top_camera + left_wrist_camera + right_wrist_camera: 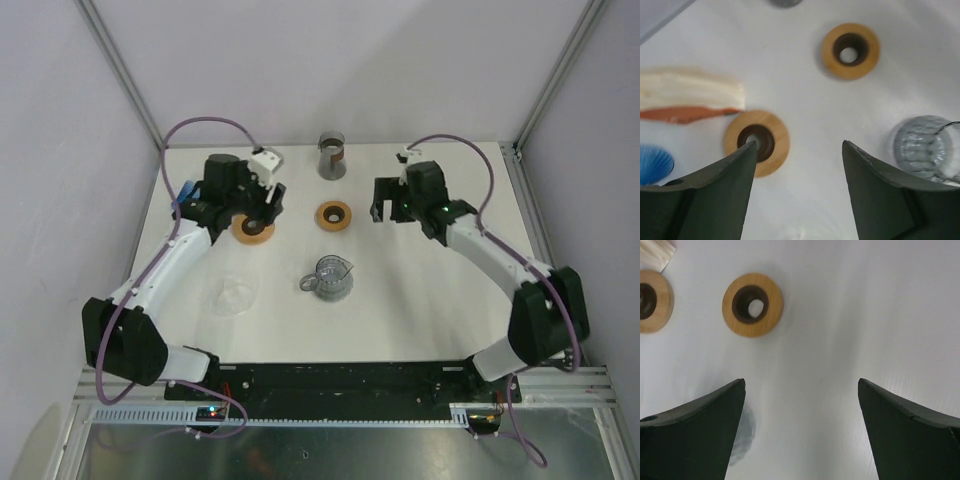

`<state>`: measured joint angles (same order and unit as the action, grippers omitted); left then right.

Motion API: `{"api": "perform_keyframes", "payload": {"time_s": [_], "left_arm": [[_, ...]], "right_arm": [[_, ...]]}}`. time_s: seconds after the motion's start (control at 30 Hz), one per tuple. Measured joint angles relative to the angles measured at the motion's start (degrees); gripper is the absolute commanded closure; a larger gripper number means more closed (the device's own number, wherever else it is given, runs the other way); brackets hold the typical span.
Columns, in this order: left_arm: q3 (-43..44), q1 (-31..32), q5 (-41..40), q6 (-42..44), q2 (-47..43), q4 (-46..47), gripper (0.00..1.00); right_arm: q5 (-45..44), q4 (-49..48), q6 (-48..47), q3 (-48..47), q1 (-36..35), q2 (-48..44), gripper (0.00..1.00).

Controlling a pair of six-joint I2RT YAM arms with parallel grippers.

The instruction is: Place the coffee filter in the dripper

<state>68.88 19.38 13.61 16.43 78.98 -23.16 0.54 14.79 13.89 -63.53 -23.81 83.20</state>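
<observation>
Across the white table, 2 arms bent inward from 7 and 5 o'clock, leaving the middle free for the work.

On the left arm, the left gripper: parted wide, clamping nothing. Hovers with 1 fingertip over the rim of a wooden ring, at 9 o'clock from the second wooden ring in the table's middle. Puts the jaws beside the filter rather than around it, so reads as a grasp not yet made.

On the right arm, the right gripper: spread fully, empty. Moving at 3 o'clock from that middle ring, likely to close soon.

At 6 o'clock from the middle ring, well apart from both grippers: the ribbed glass dripper, upright, mouth up to receive.

At 10 o'clock from the near ring in the left wrist view: a pale layered fan with a brown edge, probably the coffee filter. Lies flat on the table, hidden under the wrist from above.
</observation>
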Motion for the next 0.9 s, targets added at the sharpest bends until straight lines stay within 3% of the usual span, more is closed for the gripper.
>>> {"api": "perform_keyframes", "payload": {"time_s": [0.17, 0.4, 0.7, 0.9], "left_arm": [[-4.66, -8.83, 0.00, -1.40, -1.51, -0.57, 0.25], [-8.59, -15.74, 1.31, -2.56, -1.51, -1.73, 0.25], [-9.14, -16.37, 1.95, -2.93, -1.46, -1.84, 0.24], [-9.14, -16.37, 2.10, -2.93, -1.46, -1.81, 0.24]], "right_arm": [[-3.54, 1.46, -0.85, -10.56, -2.21, 12.98, 0.07], [-5.77, 7.39, -2.34, -26.36, -4.98, 31.82, 0.09], [-6.08, 13.60, -4.09, -42.80, -8.41, 44.04, 0.17], [-6.10, 15.47, -4.98, -45.07, -9.05, 47.56, 0.28]]}}
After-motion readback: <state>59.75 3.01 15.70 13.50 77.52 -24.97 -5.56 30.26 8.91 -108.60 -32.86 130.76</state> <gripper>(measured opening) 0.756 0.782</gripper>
